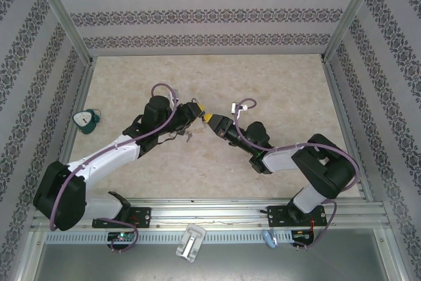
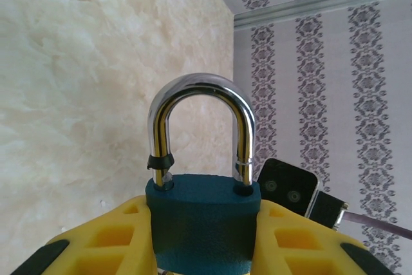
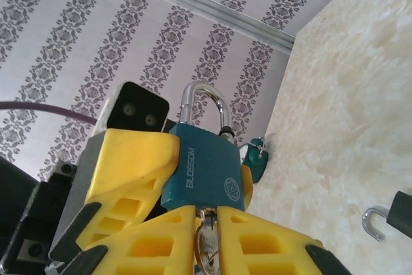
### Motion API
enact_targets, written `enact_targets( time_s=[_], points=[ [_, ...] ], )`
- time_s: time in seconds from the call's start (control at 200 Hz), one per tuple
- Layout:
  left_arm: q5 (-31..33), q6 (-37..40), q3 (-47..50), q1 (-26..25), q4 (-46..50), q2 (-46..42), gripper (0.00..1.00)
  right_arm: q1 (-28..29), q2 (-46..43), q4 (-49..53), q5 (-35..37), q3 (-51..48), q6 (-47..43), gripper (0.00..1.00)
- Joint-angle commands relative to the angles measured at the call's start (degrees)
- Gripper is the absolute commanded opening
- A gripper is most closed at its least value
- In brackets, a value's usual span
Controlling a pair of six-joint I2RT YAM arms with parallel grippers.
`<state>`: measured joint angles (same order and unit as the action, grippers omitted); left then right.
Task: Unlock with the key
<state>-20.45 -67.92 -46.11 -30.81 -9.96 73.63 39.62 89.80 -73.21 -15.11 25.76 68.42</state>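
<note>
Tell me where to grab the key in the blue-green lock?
Pinch the key by its flat head, coming from the bottom end of the lock, in line with it. Its blade is buried in the keyhole there, so just the head sticks out, and its flat faces suit pinching and turning.

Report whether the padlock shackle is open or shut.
Shut, apparently: both legs of the shackle sit inside the blue padlock.

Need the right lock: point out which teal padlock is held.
The teal padlock clamped between the left fingers, key in its base; the other teal thing, with a round white face, is by the left wall.
</note>
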Motion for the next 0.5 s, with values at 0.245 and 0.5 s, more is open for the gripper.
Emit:
enact_targets(
  time_s=[0.245, 0.5],
  points=[
    [5.37, 3.7, -11.46, -0.22, 26.62, 1.97, 0.15, 3.12, -15.23, 35.61, 6.58, 0.16, -21.05, 0.35],
    [3.82, 2.8, -14.5, -0.22, 29.74, 5.77, 0.16, 5.07, -17.65, 30.77, 10.02, -2.15, -26.79, 0.5]
  ],
)
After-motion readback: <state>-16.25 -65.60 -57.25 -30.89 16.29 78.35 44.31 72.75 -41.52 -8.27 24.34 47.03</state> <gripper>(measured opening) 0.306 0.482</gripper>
